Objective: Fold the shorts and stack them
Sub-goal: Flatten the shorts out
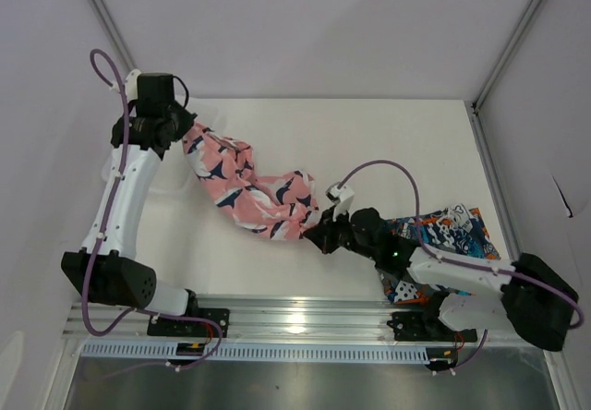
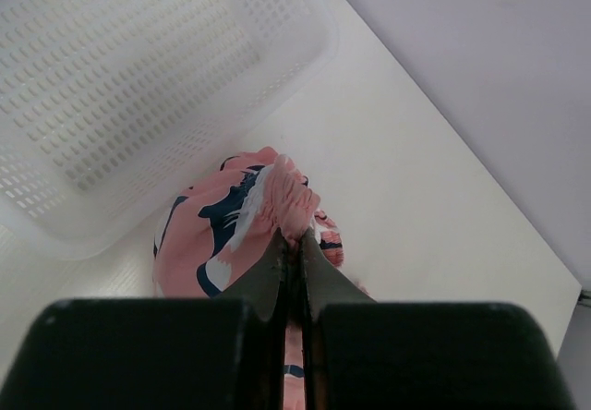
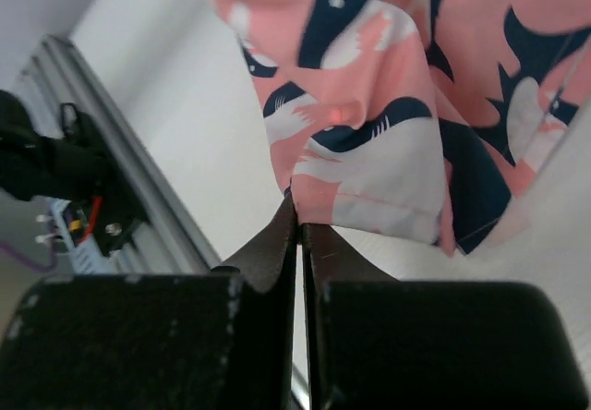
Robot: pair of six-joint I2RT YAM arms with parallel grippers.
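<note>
The pink shorts (image 1: 247, 186) with navy-and-white shapes hang slack between my two grippers above the table. My left gripper (image 1: 189, 136) is shut on one bunched end, seen in the left wrist view (image 2: 292, 235) on the pink fabric (image 2: 231, 225). My right gripper (image 1: 319, 235) is shut on a hem corner at the other end, seen in the right wrist view (image 3: 297, 209) on the pink shorts (image 3: 369, 124). The printed blue, orange and white shorts (image 1: 443, 235) lie on the table at the right, partly under my right arm.
A white plastic mesh basket (image 2: 120, 87) stands at the table's left, just beyond my left gripper; in the top view (image 1: 175, 174) the left arm mostly hides it. A metal rail (image 1: 295, 322) runs along the near edge. Walls enclose the table's back and sides.
</note>
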